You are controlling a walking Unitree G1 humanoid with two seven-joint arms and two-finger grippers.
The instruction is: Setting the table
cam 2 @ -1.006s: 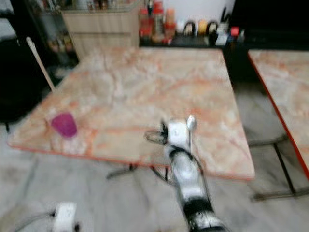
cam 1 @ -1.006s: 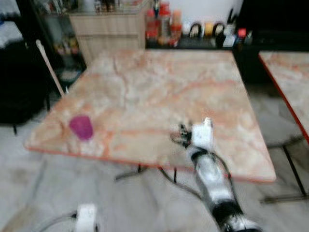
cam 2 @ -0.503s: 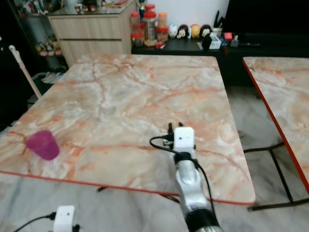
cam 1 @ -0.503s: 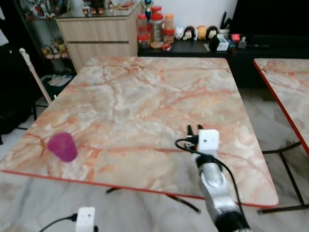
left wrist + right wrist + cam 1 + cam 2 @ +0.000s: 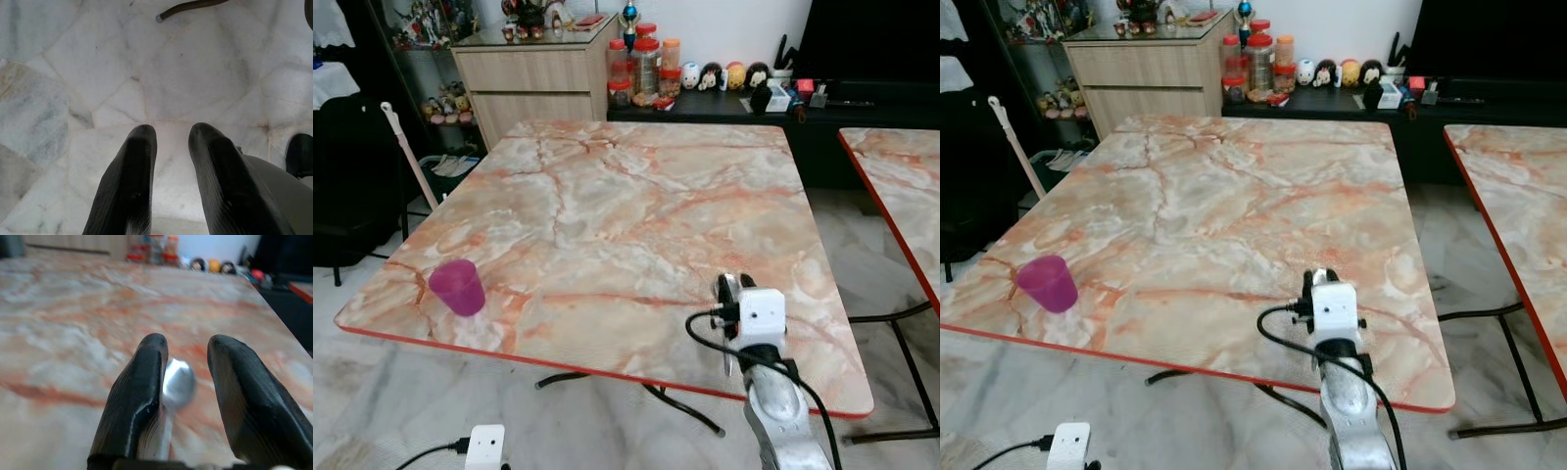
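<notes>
- At your far left, the purple cup stands upright on the marble bench, close to its near left corner.
- Your left tool hangs low over the pale stone floor, its two black fingers parted with nothing between them.
- A bent dark tube lies on that floor ahead of the left tool.
- Toward the right, your right tool sits over the bench near its front edge, right of centre.
- A silver spoon lies on the bench beneath its open fingers, bowl pointing away across the bench. In the blurred wrist view the spoon lies below the fingers, touching neither; it is not gripped.
- At your far right, a second marble bench stands well apart.
</notes>
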